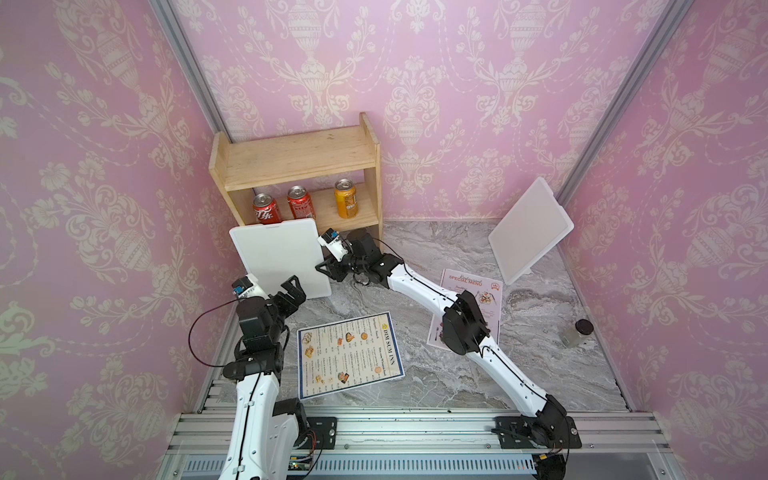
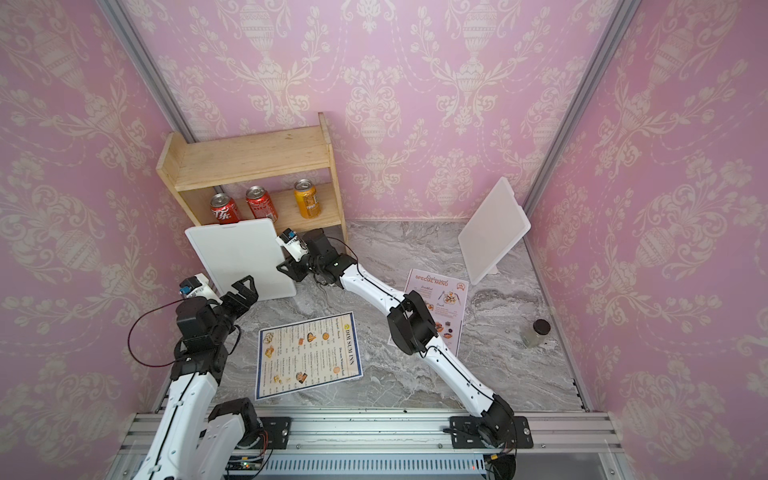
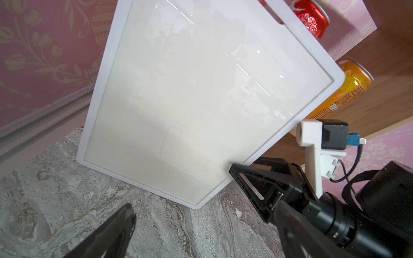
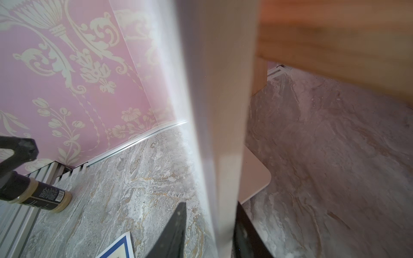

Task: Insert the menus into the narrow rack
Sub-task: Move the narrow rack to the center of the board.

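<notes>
Nearest the camera, a left arm [image 1: 249, 415] and a right arm [image 1: 419, 286], both white and black, rise from an aluminium rail [image 1: 415, 428] over a grey marble-patterned tabletop [image 1: 436, 386]. At the back stands a pale wooden two-tier shelf [image 1: 299, 158]. A white flat plastic frame with a clear front [image 1: 278, 257] stands tilted directly in front of the shelf, its lower edge on the tabletop. A second white frame [image 1: 530, 228] leans well to the shelf's right, by the wall corner.

The blue-bordered "DIM SUM INN" menu sheet [image 1: 349, 355] lies flat in front of the shelf, closer to the rail. The pale "SPECIAL MENU" sheet with orange heading [image 1: 478, 291] lies flat to the shelf's front right, partly under the right arm.

The right gripper [image 1: 326, 270] straddles the tilted frame's side edge, jaws close on either side. Whether they pinch it cannot be told. The left gripper [image 1: 294, 291] hovers spread wide before that frame, holding nothing.

Two red drink cans [image 1: 266, 210] and one orange can [image 1: 346, 199] sit on the shelf's lower board. A small clear jar with black lid [image 1: 577, 334] stands far to the shelf's front right.
</notes>
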Action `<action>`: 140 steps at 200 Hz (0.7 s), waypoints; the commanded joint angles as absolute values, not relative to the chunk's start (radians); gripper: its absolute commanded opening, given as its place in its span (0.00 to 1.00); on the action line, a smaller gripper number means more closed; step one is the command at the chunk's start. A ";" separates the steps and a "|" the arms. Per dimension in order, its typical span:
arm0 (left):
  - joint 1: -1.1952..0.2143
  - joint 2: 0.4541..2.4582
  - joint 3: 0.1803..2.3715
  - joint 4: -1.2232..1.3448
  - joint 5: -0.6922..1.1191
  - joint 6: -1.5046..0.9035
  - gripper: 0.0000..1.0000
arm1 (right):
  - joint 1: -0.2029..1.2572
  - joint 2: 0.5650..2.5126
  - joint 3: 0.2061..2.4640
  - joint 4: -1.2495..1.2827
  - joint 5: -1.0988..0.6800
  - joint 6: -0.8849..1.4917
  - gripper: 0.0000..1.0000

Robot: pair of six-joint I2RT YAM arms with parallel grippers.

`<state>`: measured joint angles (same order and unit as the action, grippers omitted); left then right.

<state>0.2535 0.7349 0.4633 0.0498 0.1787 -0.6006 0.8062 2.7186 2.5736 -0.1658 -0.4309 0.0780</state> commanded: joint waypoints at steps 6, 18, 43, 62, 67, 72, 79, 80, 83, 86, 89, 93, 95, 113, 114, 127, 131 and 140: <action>0.265 0.739 0.466 0.071 0.199 -0.609 0.99 | 0.819 2.668 2.535 -0.193 -0.451 0.050 0.29; 0.264 0.741 0.465 0.075 0.197 -0.609 0.99 | 0.818 2.661 2.533 -0.209 -0.448 0.041 0.24; 0.264 0.745 0.465 0.080 0.201 -0.611 0.99 | 0.819 2.645 2.515 -0.224 -0.452 0.026 0.15; 0.265 0.743 0.469 0.078 0.202 -0.609 0.99 | 0.819 2.640 2.514 -0.227 -0.446 0.021 0.11; 0.265 0.741 0.469 0.077 0.202 -0.609 0.99 | 0.818 2.640 2.515 -0.228 -0.446 0.020 0.10; 0.264 0.741 0.470 0.074 0.202 -0.606 0.99 | 0.819 2.641 2.516 -0.229 -0.443 0.020 0.09; 0.264 0.739 0.470 0.072 0.201 -0.604 0.99 | 0.819 2.641 2.517 -0.234 -0.443 0.018 0.07; 0.264 0.738 0.470 0.071 0.201 -0.604 0.99 | 0.819 2.641 2.517 -0.236 -0.443 0.018 0.06; 0.265 0.737 0.471 0.071 0.201 -0.604 0.99 | 0.818 2.641 2.517 -0.238 -0.442 0.016 0.05; 0.265 0.737 0.470 0.071 0.199 -0.603 0.99 | 0.818 2.640 2.517 -0.241 -0.441 0.015 0.04; 0.265 0.737 0.469 0.071 0.199 -0.602 0.99 | 0.818 2.639 2.516 -0.246 -0.439 0.014 0.02; 0.265 0.736 0.469 0.071 0.199 -0.602 0.99 | 0.819 2.637 2.514 -0.252 -0.437 0.010 0.00; 0.265 0.737 0.469 0.071 0.199 -0.603 0.99 | 0.818 2.636 2.513 -0.254 -0.435 0.009 0.00; 0.264 0.739 0.470 0.073 0.201 -0.605 0.99 | 0.819 2.608 2.469 -0.267 -0.434 -0.007 0.00; 0.265 0.739 0.471 0.073 0.202 -0.605 0.99 | 0.817 2.606 2.465 -0.267 -0.432 -0.009 0.00; 0.265 0.740 0.469 0.077 0.202 -0.607 0.99 | 0.817 2.569 2.403 -0.264 -0.426 -0.029 0.00; 0.265 0.741 0.469 0.077 0.202 -0.608 0.99 | 0.815 2.557 2.381 -0.263 -0.423 -0.033 0.00; 0.265 0.741 0.468 0.078 0.202 -0.610 0.99 | 0.812 2.526 2.329 -0.258 -0.420 -0.042 0.00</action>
